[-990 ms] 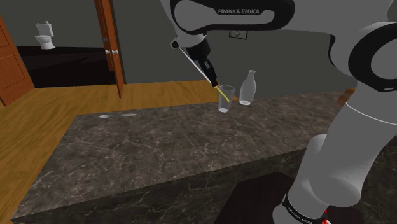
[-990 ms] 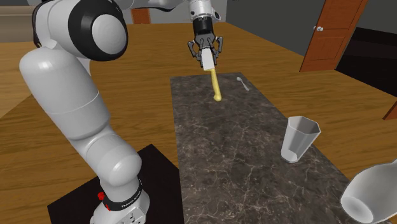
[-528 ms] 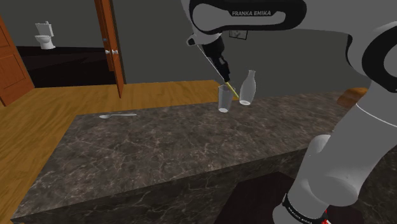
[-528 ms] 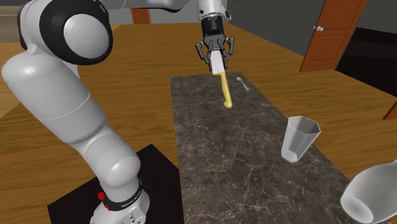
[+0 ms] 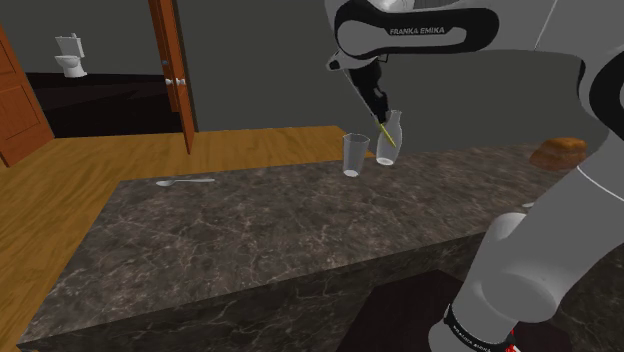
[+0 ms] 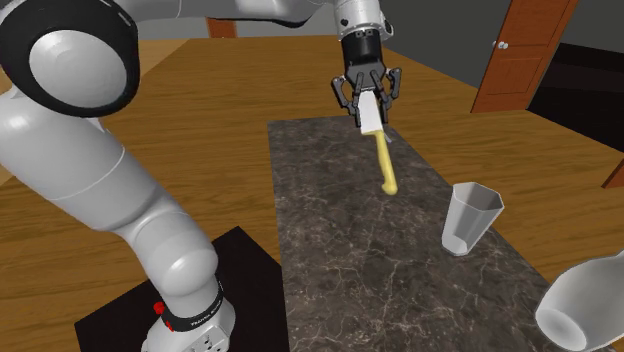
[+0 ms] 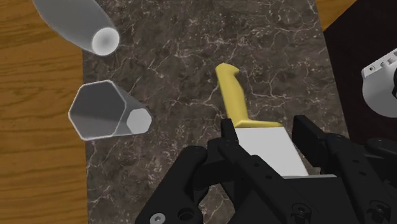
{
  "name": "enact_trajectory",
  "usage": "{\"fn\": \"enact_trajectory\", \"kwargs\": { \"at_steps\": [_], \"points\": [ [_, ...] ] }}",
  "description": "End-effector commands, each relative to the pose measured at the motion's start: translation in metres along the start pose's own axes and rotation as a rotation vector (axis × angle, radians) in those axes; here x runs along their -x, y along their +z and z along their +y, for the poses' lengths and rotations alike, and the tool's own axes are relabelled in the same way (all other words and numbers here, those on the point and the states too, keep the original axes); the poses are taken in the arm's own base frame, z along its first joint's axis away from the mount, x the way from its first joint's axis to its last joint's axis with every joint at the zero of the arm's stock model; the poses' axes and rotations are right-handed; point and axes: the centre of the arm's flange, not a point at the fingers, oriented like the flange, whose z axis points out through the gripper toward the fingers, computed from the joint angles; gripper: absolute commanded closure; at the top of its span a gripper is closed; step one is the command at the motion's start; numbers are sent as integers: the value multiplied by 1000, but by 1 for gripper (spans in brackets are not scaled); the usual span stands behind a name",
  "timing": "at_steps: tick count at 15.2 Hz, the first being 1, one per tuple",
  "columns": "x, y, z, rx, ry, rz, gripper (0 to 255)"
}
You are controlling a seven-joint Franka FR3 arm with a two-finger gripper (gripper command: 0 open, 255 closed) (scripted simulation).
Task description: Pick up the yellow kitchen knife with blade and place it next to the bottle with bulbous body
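Note:
A knife with a yellow handle (image 6: 387,171) and white blade (image 7: 270,147) hangs handle-down over the dark marble counter (image 5: 300,230). My gripper (image 6: 368,103) is shut on the blade, its fingers (image 7: 224,130) clasping both sides. In the shoulder view the gripper (image 5: 379,108) and the knife (image 5: 387,136) overlap the white bulbous bottle (image 5: 388,140), which stands upright near the counter's far edge. A clear faceted glass (image 5: 353,155) stands just left of it. Seen along the hand, the bottle (image 7: 76,22) and the glass (image 7: 105,114) lie off to one side of the handle (image 7: 231,92).
A spoon (image 5: 187,182) lies at the counter's far left in the shoulder view. A brown lump (image 5: 560,152) sits at its right end. Wooden floor surrounds the counter, with an open door (image 5: 170,60) and a toilet (image 5: 70,55) behind. The arm's black stand (image 6: 190,310) is alongside.
The arm has carried the knife rightward in both exterior views, in the shoulder view from overlapping the glass to in front of the bottle. The grip on the blade is unchanged.

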Motion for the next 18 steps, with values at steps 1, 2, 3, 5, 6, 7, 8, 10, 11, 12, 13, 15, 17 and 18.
{"fn": "enact_trajectory", "kwargs": {
  "at_steps": [1, 2, 3, 5, 6, 7, 8, 10, 11, 12, 13, 15, 17, 18],
  "points": [
    [21, 14, 11, 0, -2, 0, 255],
    [31, 21, 16, 0, -2, 0, 255],
    [42, 28, 21, 0, -2, 0, 255],
    [62, 41, 31, 0, -2, 0, 255],
    [72, 48, 36, 0, -2, 0, 255],
    [83, 54, 41, 0, -2, 0, 255],
    [93, 61, 46, 0, -2, 0, 255],
    [113, 74, 56, 0, -2, 0, 255],
    [123, 81, 61, 0, -2, 0, 255],
    [134, 88, 66, 0, -2, 0, 255],
    [144, 94, 71, 0, -2, 0, 255],
    [164, 107, 81, 0, -2, 0, 255],
    [185, 121, 92, 0, -2, 0, 255],
    [195, 127, 97, 0, -2, 0, 255]
  ]
}}
